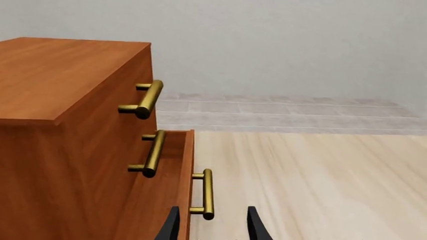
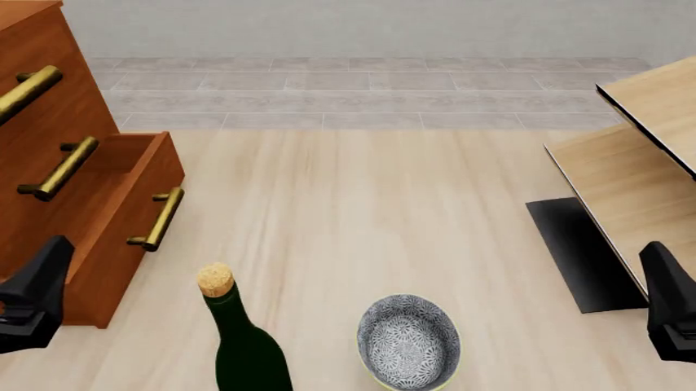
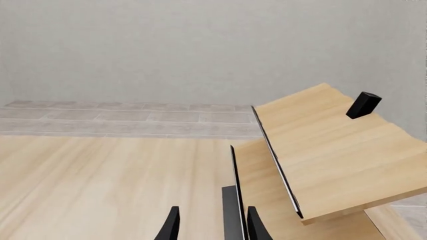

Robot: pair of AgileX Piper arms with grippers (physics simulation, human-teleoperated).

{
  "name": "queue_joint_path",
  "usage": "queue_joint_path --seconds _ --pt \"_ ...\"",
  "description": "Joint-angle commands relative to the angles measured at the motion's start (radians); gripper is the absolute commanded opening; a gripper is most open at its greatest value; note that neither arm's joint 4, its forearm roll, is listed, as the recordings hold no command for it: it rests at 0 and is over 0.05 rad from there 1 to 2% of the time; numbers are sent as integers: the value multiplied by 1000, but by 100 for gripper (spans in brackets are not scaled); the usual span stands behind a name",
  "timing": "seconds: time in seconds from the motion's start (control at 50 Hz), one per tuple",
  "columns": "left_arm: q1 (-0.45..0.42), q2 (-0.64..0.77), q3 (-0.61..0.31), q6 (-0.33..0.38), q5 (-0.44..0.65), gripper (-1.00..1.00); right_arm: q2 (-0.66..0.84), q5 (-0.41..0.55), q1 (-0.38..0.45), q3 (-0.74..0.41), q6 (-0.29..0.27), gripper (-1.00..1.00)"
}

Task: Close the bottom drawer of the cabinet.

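Observation:
The cabinet (image 2: pixel 44 147) is a tall reddish-brown chest at the left, also in the left wrist view (image 1: pixel 60 125). Its bottom drawer (image 2: pixel 136 220) is pulled out, with a brass bar handle (image 2: pixel 161 218) on its front; the left wrist view shows the drawer front edge-on (image 1: pixel 185 185) with its handle (image 1: pixel 207 194). My left gripper (image 1: pixel 212 227) is open, its fingers on either side of that handle's near end, short of it. It shows at the left edge of the front view (image 2: pixel 33 297). My right gripper (image 3: pixel 212 227) is open and empty at the right (image 2: pixel 672 305).
A dark green corked bottle (image 2: pixel 240 342) and a patterned grey bowl (image 2: pixel 409 340) stand near the front centre. Pale light-wood furniture with black edges (image 2: pixel 636 163) lies at the right, also in the right wrist view (image 3: pixel 327 150). Two closed upper drawers have like handles (image 2: pixel 60 169).

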Motion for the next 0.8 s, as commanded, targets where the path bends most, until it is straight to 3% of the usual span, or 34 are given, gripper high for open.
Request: queue_joint_path --seconds 0.02,0.4,0.42,0.46,0.76,0.78,0.8 --pt "-59 173 3 -44 -127 100 0 -1 4 1 -6 100" --pt "-164 576 4 -117 -455 100 2 2 16 0 -6 100" --pt "-188 717 4 -169 -574 100 2 4 19 0 -7 100" --pt "-187 799 4 -184 -650 100 3 2 20 1 -8 100" --pt "-236 1134 4 -197 -947 100 2 0 21 3 -15 100" --pt "-237 1304 4 -211 -1098 100 1 0 20 2 -18 100" --pt "-238 1326 4 -211 -1116 100 2 -1 20 2 -19 100"
